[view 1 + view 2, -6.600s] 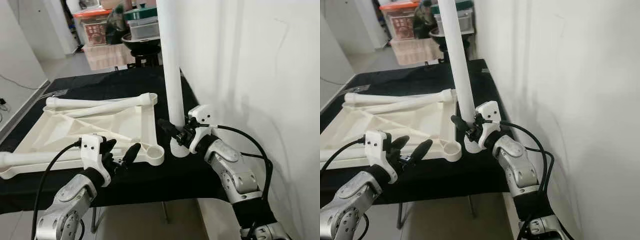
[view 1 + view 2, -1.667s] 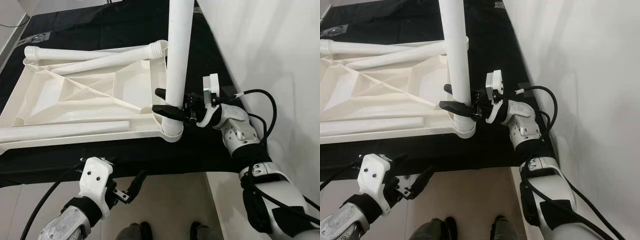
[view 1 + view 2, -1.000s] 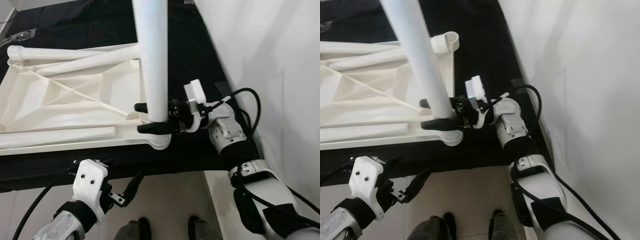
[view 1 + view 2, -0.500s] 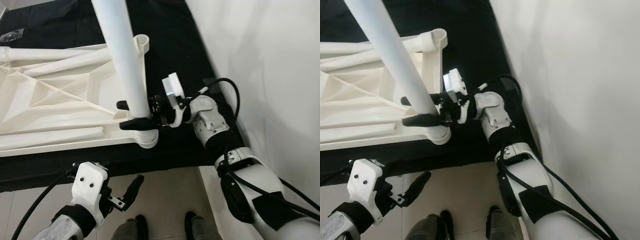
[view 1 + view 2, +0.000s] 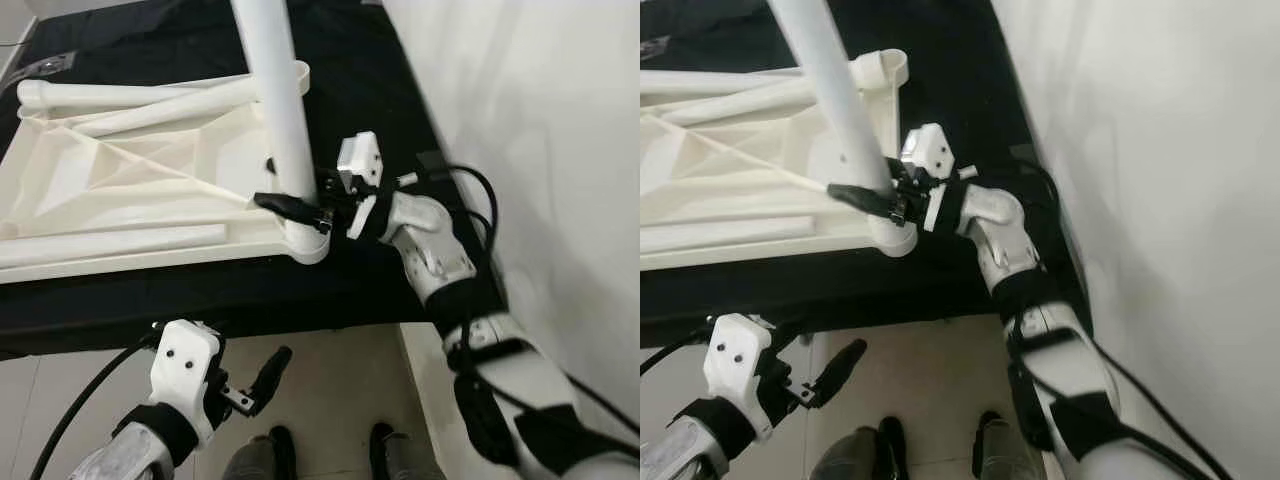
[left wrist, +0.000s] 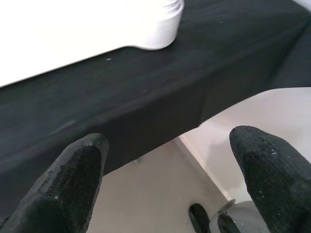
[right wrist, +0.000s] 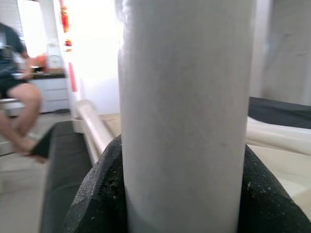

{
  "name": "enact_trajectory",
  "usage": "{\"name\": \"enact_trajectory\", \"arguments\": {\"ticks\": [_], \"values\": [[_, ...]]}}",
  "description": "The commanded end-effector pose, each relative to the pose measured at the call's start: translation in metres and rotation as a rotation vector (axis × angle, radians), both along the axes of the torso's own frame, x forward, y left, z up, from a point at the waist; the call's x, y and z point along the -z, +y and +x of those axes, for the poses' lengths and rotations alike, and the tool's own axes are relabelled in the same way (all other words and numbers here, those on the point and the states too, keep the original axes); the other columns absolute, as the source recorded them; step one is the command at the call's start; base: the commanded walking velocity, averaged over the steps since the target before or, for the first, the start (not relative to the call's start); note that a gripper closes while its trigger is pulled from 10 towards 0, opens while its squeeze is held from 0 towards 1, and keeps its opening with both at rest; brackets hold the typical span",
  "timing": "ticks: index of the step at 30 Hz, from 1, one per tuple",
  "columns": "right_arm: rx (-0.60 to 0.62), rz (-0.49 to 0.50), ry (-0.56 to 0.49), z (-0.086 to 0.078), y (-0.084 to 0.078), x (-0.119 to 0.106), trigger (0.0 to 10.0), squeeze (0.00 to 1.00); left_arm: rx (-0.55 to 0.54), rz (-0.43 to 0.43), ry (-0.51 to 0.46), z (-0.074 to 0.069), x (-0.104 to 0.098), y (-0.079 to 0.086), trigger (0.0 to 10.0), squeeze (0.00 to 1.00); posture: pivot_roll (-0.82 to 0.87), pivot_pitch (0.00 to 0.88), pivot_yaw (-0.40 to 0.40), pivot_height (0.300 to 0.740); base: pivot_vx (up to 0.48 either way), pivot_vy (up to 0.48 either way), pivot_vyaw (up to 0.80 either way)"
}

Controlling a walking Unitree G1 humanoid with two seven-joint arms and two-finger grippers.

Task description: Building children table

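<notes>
The white children's table top [image 5: 120, 185] lies upside down on a black-covered table [image 5: 350, 290]. A white leg [image 5: 280, 110] stands upright in the near right corner socket [image 5: 305, 243]. My right gripper [image 5: 275, 188] is shut on this leg just above the socket. In the right wrist view the leg [image 7: 184, 97] sits between the black fingers [image 7: 97, 194]. My left gripper [image 5: 250, 375] hangs open just past the table's front edge, holding nothing. The left wrist view shows its fingers [image 6: 73, 179] spread apart, with the socket [image 6: 163, 24] above them.
One loose leg [image 5: 110, 245] lies along the top's near edge and two more [image 5: 130, 95] at its far side. A white wall [image 5: 540, 120] runs close on the right. A seated person [image 7: 14, 97] is in the background. My feet [image 5: 385, 455] stand on the tiled floor.
The head view has swung. My right wrist has turned while staying shut on the leg, which looks less tilted than half a second ago. The left arm has moved lower.
</notes>
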State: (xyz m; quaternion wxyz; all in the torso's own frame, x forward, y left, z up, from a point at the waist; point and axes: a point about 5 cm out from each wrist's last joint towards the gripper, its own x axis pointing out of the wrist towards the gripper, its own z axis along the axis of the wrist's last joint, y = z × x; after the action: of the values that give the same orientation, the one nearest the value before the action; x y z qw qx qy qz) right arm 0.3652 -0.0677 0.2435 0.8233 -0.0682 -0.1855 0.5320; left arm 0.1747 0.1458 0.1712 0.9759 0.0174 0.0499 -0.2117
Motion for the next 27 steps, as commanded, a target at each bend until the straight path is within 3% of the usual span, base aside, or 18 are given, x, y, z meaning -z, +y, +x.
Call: {"name": "enact_trajectory", "arguments": {"ticks": [1,3,4,5,7,9,10,11,12,13,14,15,16,21,24,26,27], "values": [[0.128,-0.085,0.133,0.004,-0.013,0.036,10.0,0.0,-0.003,0.0,0.025,-0.001,0.006,0.0,10.0,0.0,0.02,0.299,0.028,0.74,0.0,0.0,0.0],[0.182,-0.068,0.143,0.002,-0.013,0.039,10.0,0.0,-0.004,-0.001,0.023,0.001,0.007,0.0,10.0,0.0,0.01,0.294,0.024,0.74,0.0,0.0,0.0],[0.37,-0.003,0.161,-0.002,-0.016,0.044,10.0,0.0,-0.006,0.0,0.019,0.003,0.008,0.0,10.0,0.0,0.01,0.286,0.019,0.74,0.0,0.0,0.0],[0.37,-0.003,0.161,-0.002,-0.016,0.044,10.0,0.0,-0.006,0.0,0.019,0.003,0.008,0.0,10.0,0.0,0.01,0.286,0.019,0.74,0.0,0.0,0.0],[0.533,0.025,0.15,-0.009,-0.022,0.048,10.0,0.0,-0.01,0.004,0.014,0.004,0.008,0.001,10.0,0.0,0.01,0.283,0.021,0.74,0.0,0.0,0.0],[0.533,0.025,0.15,-0.009,-0.022,0.048,10.0,0.0,-0.01,0.004,0.014,0.004,0.008,0.001,10.0,0.0,0.01,0.283,0.021,0.74,0.0,0.0,0.0],[0.66,-0.059,0.102,-0.018,-0.031,0.056,10.0,0.0,-0.014,0.009,0.01,0.006,0.008,0.001,10.0,0.0,0.01,0.285,0.02,0.74,0.0,0.0,0.0],[0.66,-0.059,0.102,-0.018,-0.031,0.056,10.0,0.0,-0.014,0.009,0.01,0.006,0.008,0.001,10.0,0.0,0.01,0.285,0.02,0.74,0.0,0.0,0.0],[0.76,-0.072,0.128,-0.019,-0.043,0.062,10.0,0.0,-0.013,0.01,0.008,0.007,0.008,0.001,10.0,0.0,0.01,0.281,0.026,0.74,0.0,0.0,0.0],[0.76,-0.072,0.128,-0.019,-0.043,0.062,10.0,0.0,-0.013,0.01,0.008,0.007,0.008,0.001,10.0,0.0,0.01,0.281,0.026,0.74,0.0,0.0,0.0],[0.862,-0.066,0.133,-0.019,-0.056,0.064,10.0,0.0,-0.008,0.01,0.005,0.008,0.008,0.0,10.0,0.0,0.0,0.279,0.031,0.74,0.0,0.0,0.0],[0.862,-0.066,0.133,-0.019,-0.056,0.064,10.0,0.0,-0.008,0.01,0.005,0.008,0.008,0.0,10.0,0.0,0.0,0.279,0.031,0.74,0.0,0.0,0.0],[0.941,-0.038,0.131,-0.021,-0.065,0.065,10.0,0.0,0.001,0.008,0.001,0.01,0.008,-0.001,10.0,0.0,-0.01,0.275,0.037,0.74,0.0,0.0,0.0],[1.028,-0.044,0.13,-0.028,-0.079,0.074,10.0,0.0,0.01,-0.003,-0.007,0.013,0.006,-0.004,10.0,0.0,-0.01,0.273,0.049,0.74,0.0,0.0,0.0],[1.099,-0.022,0.199,-0.038,-0.09,0.092,10.0,0.0,0.001,-0.03,-0.006,0.014,0.004,-0.002,10.0,0.0,-0.01,0.276,0.057,0.74,0.0,0.0,0.0],[1.128,0.006,0.23,-0.042,-0.093,0.096,10.0,0.0,-0.001,-0.036,-0.004,0.014,0.003,0.0,10.0,0.0,0.0,0.278,0.06,0.74,0.0,0.0,0.0],[1.134,0.109,0.269,-0.046,-0.092,0.097,10.0,0.0,-0.011,-0.035,0.001,0.014,0.004,0.003,10.0,0.0,0.0,0.277,0.064,0.74,0.0,0.0,0.0]]}}
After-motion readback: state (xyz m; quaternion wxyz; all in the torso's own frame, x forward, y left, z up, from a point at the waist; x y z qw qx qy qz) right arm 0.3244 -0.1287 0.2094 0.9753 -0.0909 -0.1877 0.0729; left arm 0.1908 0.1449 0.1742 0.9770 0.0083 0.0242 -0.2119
